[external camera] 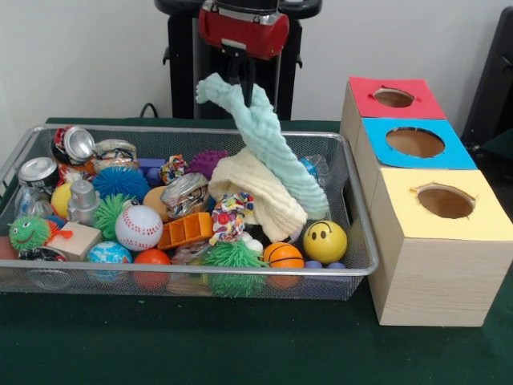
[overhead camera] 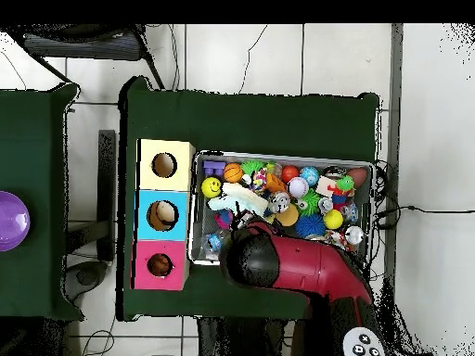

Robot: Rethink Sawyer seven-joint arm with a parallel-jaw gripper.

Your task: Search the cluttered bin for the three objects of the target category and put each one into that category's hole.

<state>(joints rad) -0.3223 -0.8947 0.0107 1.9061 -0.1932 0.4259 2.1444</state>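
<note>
The wire mesh bin [external camera: 192, 130] is full of clutter; it also shows in the overhead view [overhead camera: 278, 157]. My gripper [external camera: 240, 79] hangs over the bin's back middle, shut on a pale teal cloth [external camera: 268, 144] that it holds up by one end. The cloth's lower end trails onto a cream cloth [external camera: 252, 188]. In the overhead view my arm [overhead camera: 278, 264] covers the gripper. The red-bordered hole [external camera: 393, 97] is on the farthest box, right of the bin; it also shows overhead [overhead camera: 160, 265]. No plush animal shows; they are hidden.
The blue-bordered hole [external camera: 414, 142] and the yellow-bordered hole [external camera: 445, 201] are on boxes beside the red one. The bin holds a baseball [external camera: 139, 228], a yellow smiley ball [external camera: 325, 241], a small basketball [external camera: 283, 256], spiky pom balls [external camera: 120, 181], crushed cans [external camera: 74, 145] and an orange block [external camera: 185, 230].
</note>
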